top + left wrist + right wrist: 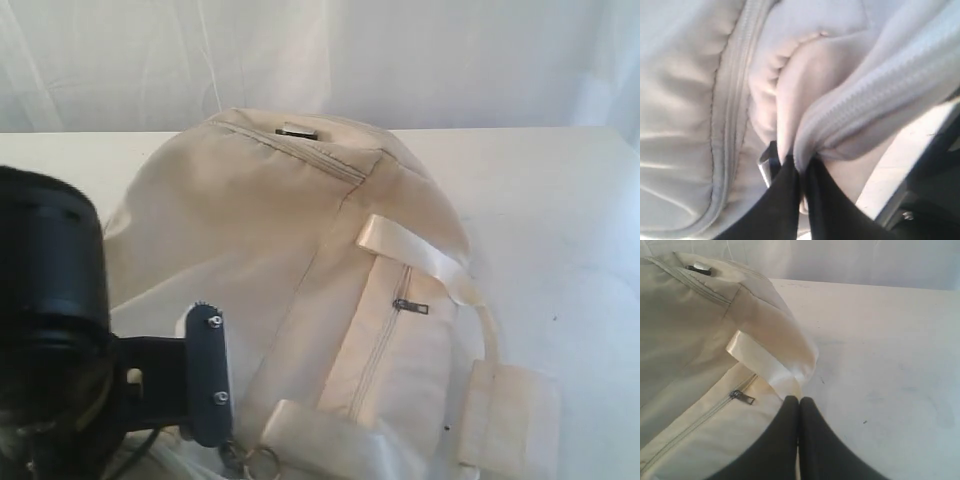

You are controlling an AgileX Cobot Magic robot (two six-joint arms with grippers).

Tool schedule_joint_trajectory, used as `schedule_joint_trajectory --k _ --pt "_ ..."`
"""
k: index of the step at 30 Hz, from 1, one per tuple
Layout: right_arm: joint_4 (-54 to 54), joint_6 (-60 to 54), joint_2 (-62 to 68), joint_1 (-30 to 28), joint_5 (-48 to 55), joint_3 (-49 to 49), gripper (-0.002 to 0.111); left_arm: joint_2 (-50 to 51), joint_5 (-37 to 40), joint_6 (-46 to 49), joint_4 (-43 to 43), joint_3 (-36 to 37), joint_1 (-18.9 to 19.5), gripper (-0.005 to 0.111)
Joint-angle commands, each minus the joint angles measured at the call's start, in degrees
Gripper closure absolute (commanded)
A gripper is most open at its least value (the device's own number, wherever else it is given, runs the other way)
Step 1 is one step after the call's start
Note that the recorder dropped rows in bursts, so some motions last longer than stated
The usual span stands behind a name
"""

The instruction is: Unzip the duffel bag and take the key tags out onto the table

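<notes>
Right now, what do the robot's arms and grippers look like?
The left gripper and right gripper have smooth matte black fingers tapering to rounded tips, with no markings visible. The left arm is a bulky black rounded housing carrying a dark plate with two silver screws; a thin dark cable trails below. The right arm is otherwise out of view.

Exterior above duffel bag (260, 230), left wrist view pressed close
</notes>
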Motion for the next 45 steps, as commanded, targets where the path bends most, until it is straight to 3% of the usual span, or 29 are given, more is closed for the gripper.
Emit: schedule_joint_trajectory --k 1,6,10,13,17,19,21,26,33,37,40,45 --pt "0.2 -0.3 0.23 0.03 -0.59 -0.41 0.108 -3.78 5.57 -3.47 13.17 5.84 3.9 0.107" --pt "0.2 -0.3 0.23 0.03 -0.59 -0.41 0.108 -7.34 5.57 -5.7 25.06 8.67 13.09 0.107" --pt "0.2 -0.3 0.23 0.03 -0.91 -0.29 0.108 -11.01 0.16 -8.8 25.99 8.67 18.06 0.102" --pt "0.2 -0.3 0.23 0.03 -1.67 0.1 0.108 -13.44 -2.54 -8.82 21.13 7.96 19.38 0.083" --pt "0.2 -0.3 0.23 0.03 -2.07 0.24 0.108 -15.59 -1.17 -8.82 13.91 7.05 19.48 0.042" --pt "0.2 -0.3 0.23 0.03 -2.07 0.24 0.108 -16.71 1.4 -8.82 10.92 6.25 19.48 0.034" --pt "0.2 -0.3 1.32 0.03 -2.06 0.24 0.108 -18.21 4.32 -8.82 8.86 5.48 19.48 0.036" --pt "0.52 -0.3 9.97 0.03 0.62 -3.17 0.108 -22.21 5.57 -9.04 5.03 1.55 19.48 0.055" --pt "4.51 -3.23 25.85 0.03 7.56 -16.89 0.108 -27.83 5.57 -18.08 2.61 -1.19 19.48 0.08" --pt "10.02 -8.5 34.61 0.15 11.21 -24.68 0.107 -31.56 5.57 -19.04 -3.08 -0.15 19.48 0.085" --pt "12.55 -11.38 40.83 1.47 13.14 -30.17 0.097 -33.96 5.57 -22.34 -4.46 0.88 19.48 0.085" --pt "12.82 -14.95 50.38 4.69 12.81 -37.96 0.063 -36.25 5.57 -30.81 -4.46 3.97 19.48 0.085"
